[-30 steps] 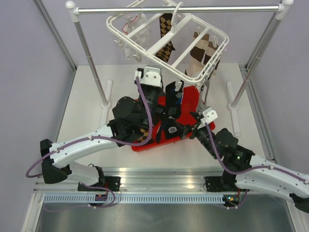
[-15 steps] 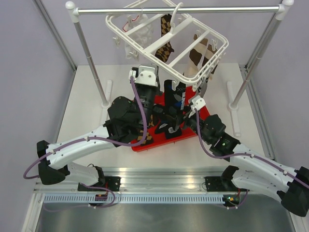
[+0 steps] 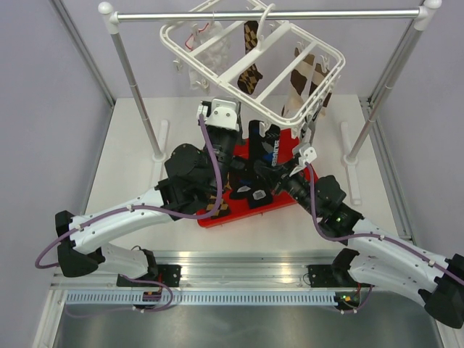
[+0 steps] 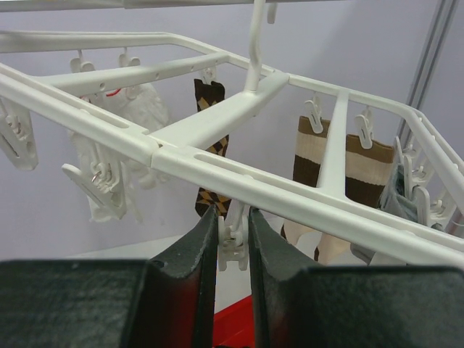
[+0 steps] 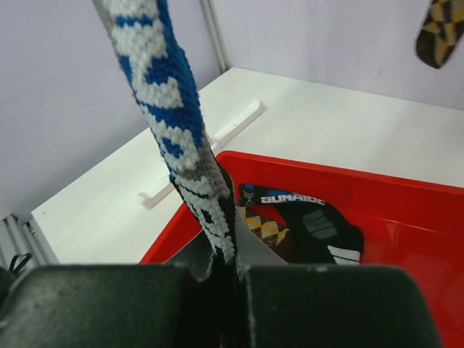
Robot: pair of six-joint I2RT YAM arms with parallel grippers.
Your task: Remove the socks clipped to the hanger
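One white table (image 3: 130, 145) carries the whole scene, and on it stands a silver rail stand (image 3: 268, 14) whose top bar runs across the back. From that bar hangs the hanger (image 4: 217, 170), a white rectangular frame with crossbars, tilted so that its right side sits lower in the overhead view. Below it, between the two arms, a red tray (image 5: 326, 165) rests on the table.

Clipped to the hanger are a white cloth (image 4: 145, 109) on the left, an argyle sock (image 4: 209, 109) near the middle, and a striped sock (image 4: 362, 156) in brown and cream on the right; all three dangle from the frame. A black sock (image 5: 163, 109) with blue and white knit marks runs upward and out of the right wrist view, its lower part reaching down over the tray. Inside the tray lie a lettered black sock (image 5: 312, 217) and, touching it, a second argyle sock (image 5: 261, 226).

The right gripper (image 5: 225, 264) has its fingers pressed together on the black sock, the fabric pinched between them. The left gripper (image 4: 228, 217) is raised just under the hanger's near bar, its fingers narrowly apart and closed on a small white clip (image 4: 232, 243) that dangles from that bar.
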